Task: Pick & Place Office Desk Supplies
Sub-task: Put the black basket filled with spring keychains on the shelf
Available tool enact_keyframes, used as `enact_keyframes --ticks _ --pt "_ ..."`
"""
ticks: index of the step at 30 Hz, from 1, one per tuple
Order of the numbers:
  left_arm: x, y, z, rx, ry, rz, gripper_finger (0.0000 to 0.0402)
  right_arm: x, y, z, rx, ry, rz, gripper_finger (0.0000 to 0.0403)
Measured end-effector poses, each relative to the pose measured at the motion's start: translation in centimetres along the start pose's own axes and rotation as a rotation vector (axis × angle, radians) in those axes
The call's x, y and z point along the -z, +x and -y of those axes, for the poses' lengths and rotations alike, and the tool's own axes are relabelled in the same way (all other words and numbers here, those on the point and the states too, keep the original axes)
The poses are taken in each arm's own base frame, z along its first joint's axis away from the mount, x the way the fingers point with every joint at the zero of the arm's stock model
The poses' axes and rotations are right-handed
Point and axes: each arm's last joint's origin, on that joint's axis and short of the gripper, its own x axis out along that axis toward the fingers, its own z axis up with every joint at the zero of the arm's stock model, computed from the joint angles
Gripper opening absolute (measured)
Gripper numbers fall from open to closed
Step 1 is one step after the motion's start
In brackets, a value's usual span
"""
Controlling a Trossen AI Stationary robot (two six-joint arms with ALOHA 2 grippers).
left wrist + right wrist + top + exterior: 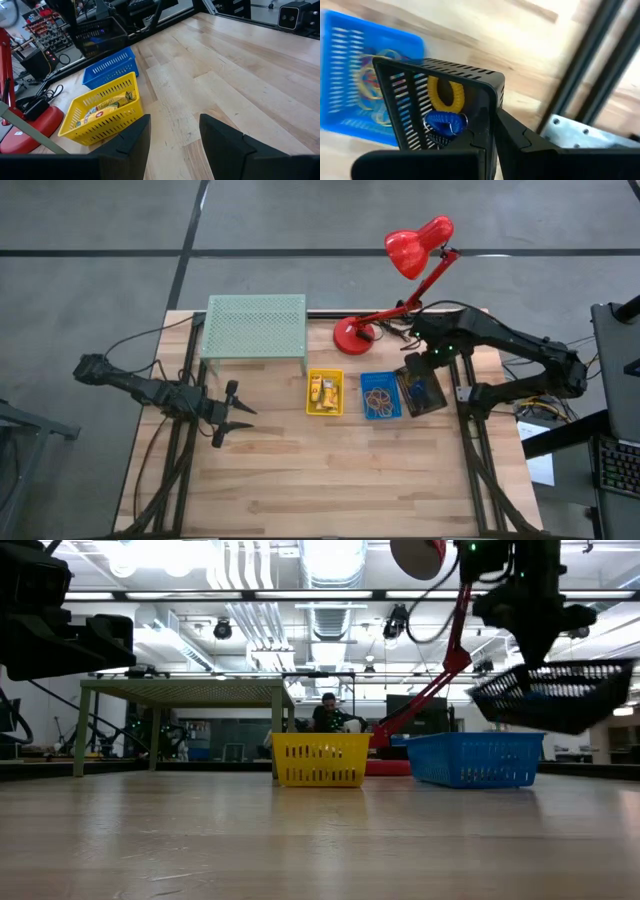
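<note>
Three baskets showed: the right gripper (424, 376) clamped the black basket's (553, 692) wall, lifting it tilted near the table's (300, 470) right edge, beside the blue basket (381, 395) of rubber bands (378, 397); the yellow basket (324, 392) held packets (107, 105). Left gripper (236, 413) waited open at the left edge.

overhead, table-level, two wrist views (baskets shared)

The left arm reaches in from the left edge of the high view, its left gripper (243, 419) at centre-left, jaws spread apart and empty. The right arm bends in from the right edge toward the upper right of the frame. Its right gripper (420, 373) has its jaws clamped on a black basket (553, 692) wall, held above the tabletop.
</note>
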Motion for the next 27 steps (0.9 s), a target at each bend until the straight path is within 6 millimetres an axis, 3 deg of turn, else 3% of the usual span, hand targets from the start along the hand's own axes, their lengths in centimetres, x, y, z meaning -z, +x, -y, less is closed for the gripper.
enact_keyframes --ticks 9,21,27 --pt "0.0 0.0 0.0 0.001 0.000 0.000 0.0173 -1.3 -1.6 -1.1 -0.179 0.001 0.179 0.0013" --pt "0.0 0.0 0.0 0.001 0.000 0.000 0.0173 -3.0 0.3 -4.2 -0.643 -0.037 0.212 0.0013" --pt "0.0 0.0 0.0 0.001 0.000 0.000 0.0173 -3.9 0.8 -5.1 -0.768 0.089 0.266 0.0013"
